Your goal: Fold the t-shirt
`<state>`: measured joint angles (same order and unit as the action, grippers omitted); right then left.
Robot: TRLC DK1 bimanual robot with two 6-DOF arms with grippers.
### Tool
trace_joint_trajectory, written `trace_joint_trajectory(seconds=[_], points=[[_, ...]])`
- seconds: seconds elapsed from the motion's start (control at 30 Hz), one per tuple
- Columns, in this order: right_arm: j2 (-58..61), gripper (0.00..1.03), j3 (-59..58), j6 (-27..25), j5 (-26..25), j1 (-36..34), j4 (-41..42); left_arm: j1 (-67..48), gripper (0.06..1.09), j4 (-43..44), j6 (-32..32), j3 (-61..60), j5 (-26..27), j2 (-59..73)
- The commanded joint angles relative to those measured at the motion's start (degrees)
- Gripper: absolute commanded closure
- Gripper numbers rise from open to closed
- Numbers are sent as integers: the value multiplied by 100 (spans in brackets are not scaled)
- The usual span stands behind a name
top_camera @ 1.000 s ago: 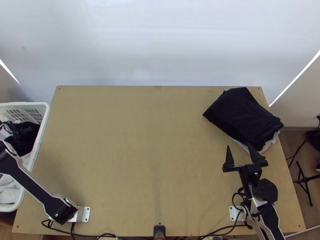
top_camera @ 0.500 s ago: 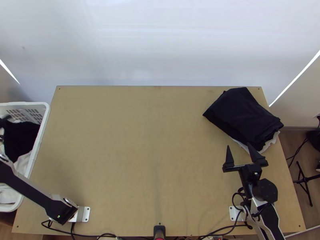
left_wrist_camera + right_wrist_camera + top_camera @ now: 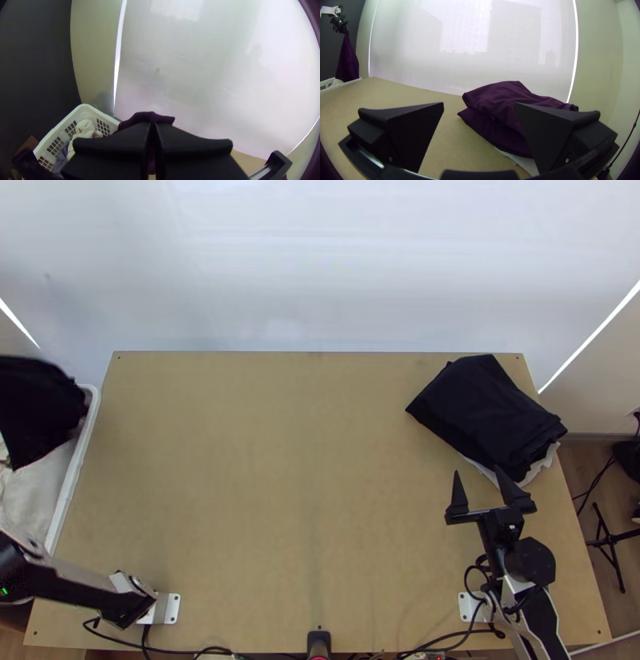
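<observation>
While left tool (image 3: 153, 126) clamps black cloth (image 3: 34, 408) over basket (image 3: 75, 472), gripped part mostly hidden, right tool (image 3: 477, 470) stands open

The light wooden table (image 3: 272, 500) bears a pile of dark and white cloth (image 3: 488, 412).

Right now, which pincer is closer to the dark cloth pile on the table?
Right. The right pincer stands open just short of the pile's near side; the left pincer is beyond the table's left edge, holding dark cloth over the basket.

Bright light glows through the pale screen (image 3: 463, 33), and the wrist views darken toward their corners.
</observation>
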<state>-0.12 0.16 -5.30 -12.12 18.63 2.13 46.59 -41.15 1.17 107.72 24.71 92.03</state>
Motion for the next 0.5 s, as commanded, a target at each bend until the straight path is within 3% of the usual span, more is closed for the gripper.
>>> trace_joint_trajectory(seconds=[0.0,0.3,0.47], points=[[3,4,1,3,-1,0,-2,-493,105,-254,-319,-41,175,-1135],[3,4,1,11,-1,0,-2,-730,105,-315,-556,153,175,-1178],[3,4,1,11,-1,0,-2,-1635,105,-623,-425,-234,69,-1477]])
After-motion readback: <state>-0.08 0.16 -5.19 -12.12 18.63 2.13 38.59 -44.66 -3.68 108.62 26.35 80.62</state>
